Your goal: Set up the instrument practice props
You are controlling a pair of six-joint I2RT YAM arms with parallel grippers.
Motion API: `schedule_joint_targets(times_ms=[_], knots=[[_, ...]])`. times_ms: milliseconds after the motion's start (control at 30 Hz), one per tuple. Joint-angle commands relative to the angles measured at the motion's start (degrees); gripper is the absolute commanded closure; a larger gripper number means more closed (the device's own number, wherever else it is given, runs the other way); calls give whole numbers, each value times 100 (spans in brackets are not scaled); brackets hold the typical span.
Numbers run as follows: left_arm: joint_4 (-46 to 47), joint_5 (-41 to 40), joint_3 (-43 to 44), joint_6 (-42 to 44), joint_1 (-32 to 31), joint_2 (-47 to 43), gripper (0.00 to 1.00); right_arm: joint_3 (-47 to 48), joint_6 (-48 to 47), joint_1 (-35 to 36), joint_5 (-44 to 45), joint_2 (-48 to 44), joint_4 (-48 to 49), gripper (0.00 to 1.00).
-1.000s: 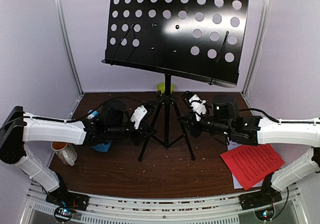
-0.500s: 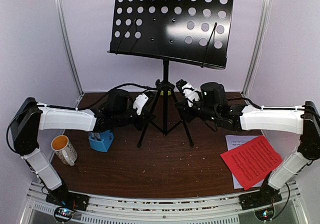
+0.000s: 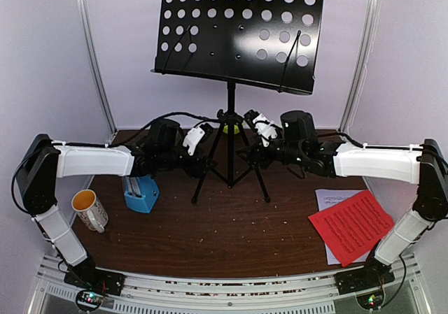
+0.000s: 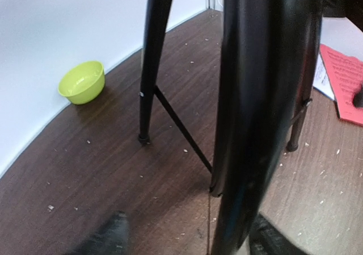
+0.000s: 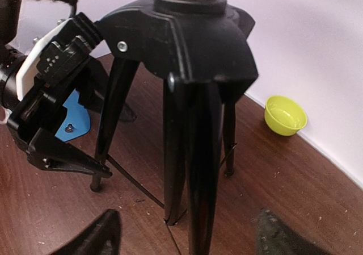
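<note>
- The music stand (image 3: 217, 48) stands upright on its tripod legs at the back middle of the worktop (image 3: 231, 244). Only the overhead view shows its perforated desk.
- The left hand (image 3: 203, 161) and the right hand (image 3: 253, 157) flank the legs from either side.
- Each wrist view shows what the overhead cannot: both hands are spread wide, with a leg between the fingers (image 4: 108, 238) and not clamped.
- The red sheet (image 3: 352, 224) lies on the white sheet (image 3: 327, 198) at the near right.
- The blue metronome (image 3: 141, 193) sits at the left, beside the mug (image 3: 87, 209).
- The wrist views show the lime-green bowl (image 4: 83, 82) clearly, against the back wall.
</note>
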Motion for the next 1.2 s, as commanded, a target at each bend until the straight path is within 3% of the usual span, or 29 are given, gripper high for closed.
schedule_joint_targets(times_ms=[0,267,500,700,867,1033,1167], knots=[[239,95,-189,139,61,-457,20,-129,-114,-20,-273,-201,-108,8],[165,303,-809,331,61,-653,21,-891,-264,-99,-358,-283,-274,9],[301,346,-765,225,61,-186,25,-1296,-355,-277,-467,-140,-7,11],[386,403,-594,124,70,234,32,-1089,-378,-393,-591,296,84,19],[549,423,-562,51,78,355,45,-938,-416,-422,-635,593,286,21],[530,468,-453,-11,87,498,58,-744,-426,-482,-731,838,350,32],[497,490,-399,-8,101,529,68,-700,-425,-503,-766,896,438,49]])
